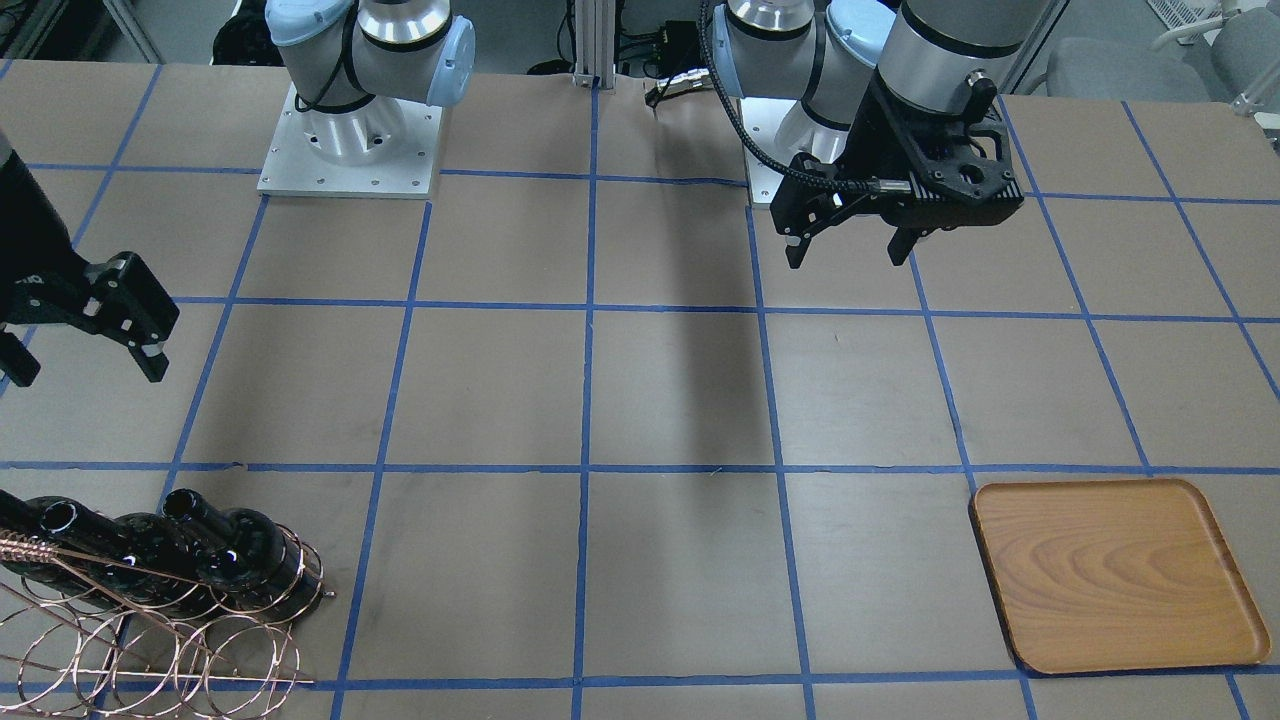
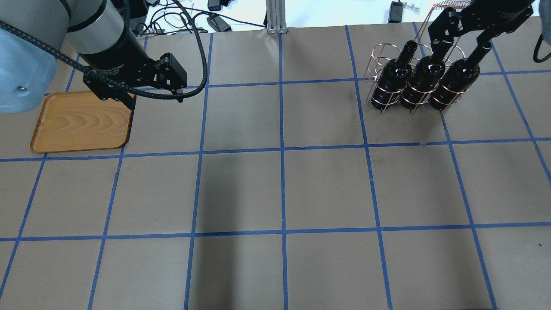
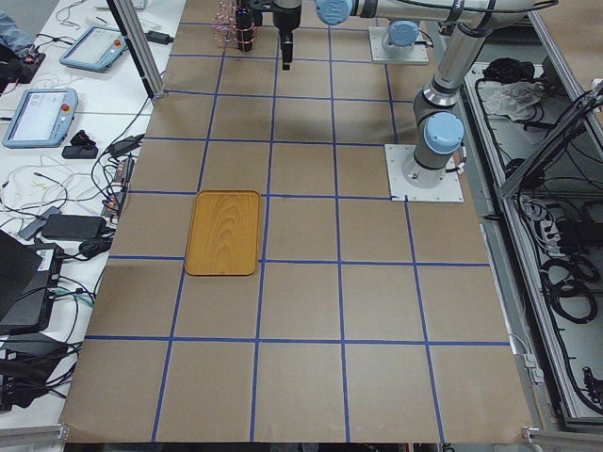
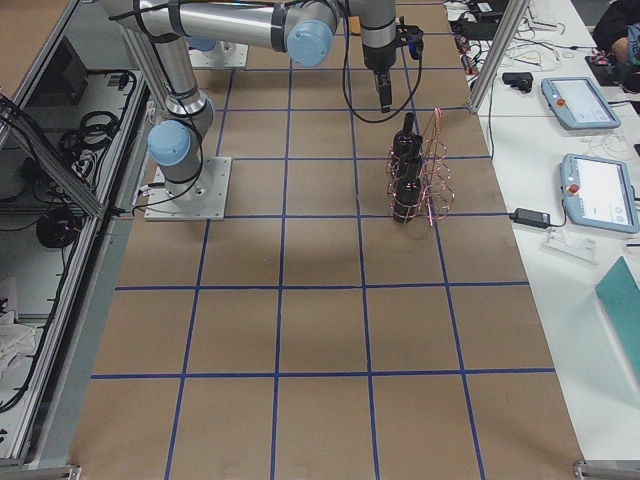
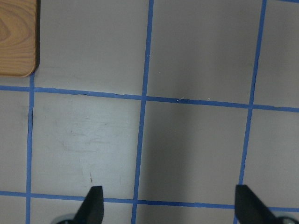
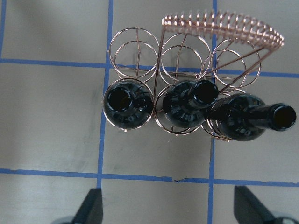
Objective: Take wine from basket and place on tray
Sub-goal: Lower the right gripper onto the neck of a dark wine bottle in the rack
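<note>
Three near-black wine bottles [image 6: 127,105] [image 6: 187,105] [image 6: 243,121] stand in the front row of the copper wire basket [image 6: 219,25]. They also show at the far right in the overhead view [image 2: 424,79] and at the lower left in the front view [image 1: 230,550]. My right gripper [image 1: 90,375] [image 6: 170,205] is open and empty, raised above the table on the robot's side of the basket. The wooden tray [image 2: 79,122] [image 1: 1110,570] lies bare on the far left. My left gripper [image 1: 848,258] [image 5: 170,205] is open and empty, hovering beside the tray's corner [image 5: 16,37].
Brown table cover with a blue tape grid [image 2: 282,150]. Both arm bases [image 1: 350,140] stand at the robot's edge. A metal post [image 2: 273,17] stands at the far edge. Tablets and cables lie on side benches [image 3: 57,113].
</note>
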Robot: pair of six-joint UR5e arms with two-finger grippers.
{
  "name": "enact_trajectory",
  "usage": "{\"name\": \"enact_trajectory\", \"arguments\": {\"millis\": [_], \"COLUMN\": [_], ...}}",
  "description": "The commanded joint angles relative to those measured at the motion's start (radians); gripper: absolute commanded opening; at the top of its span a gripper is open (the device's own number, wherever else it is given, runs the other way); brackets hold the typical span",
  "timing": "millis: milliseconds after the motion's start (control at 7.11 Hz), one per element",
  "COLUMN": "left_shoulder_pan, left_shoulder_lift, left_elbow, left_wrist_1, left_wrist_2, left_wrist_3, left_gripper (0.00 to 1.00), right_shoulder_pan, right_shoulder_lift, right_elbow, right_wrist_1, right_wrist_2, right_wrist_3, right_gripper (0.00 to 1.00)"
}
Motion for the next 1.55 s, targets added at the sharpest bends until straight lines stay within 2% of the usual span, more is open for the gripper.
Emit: {"name": "enact_trajectory", "arguments": {"millis": [0, 422, 562, 703, 984, 1406], "left_shoulder_pan": [0.000, 0.000, 0.000, 0.000, 0.000, 0.000], "left_shoulder_lift": [0.000, 0.000, 0.000, 0.000, 0.000, 0.000], "left_elbow": [-0.001, 0.001, 0.001, 0.001, 0.001, -0.001], "left_wrist_1": [0.001, 0.001, 0.001, 0.001, 0.001, 0.000], "left_wrist_2": [0.000, 0.000, 0.000, 0.000, 0.000, 0.000], "left_wrist_3": [0.000, 0.000, 0.000, 0.000, 0.000, 0.000], "left_gripper": [1.00, 1.00, 1.00, 1.00, 1.00, 1.00], "right_shoulder_pan": [-0.025, -0.025, -0.025, -0.025, -0.025, -0.025], "right_shoulder_lift": [0.076, 0.160, 0.170, 0.179, 0.213, 0.219], "right_elbow": [-0.017, -0.043, -0.043, -0.043, -0.043, -0.043], "right_wrist_1": [-0.060, -0.124, -0.126, -0.126, -0.198, -0.206], "right_wrist_2": [-0.003, 0.006, 0.006, 0.006, 0.006, 0.006], "right_wrist_3": [-0.055, -0.052, -0.052, -0.052, -0.053, -0.047], "right_gripper": [0.89, 0.81, 0.75, 0.74, 0.70, 0.67]}}
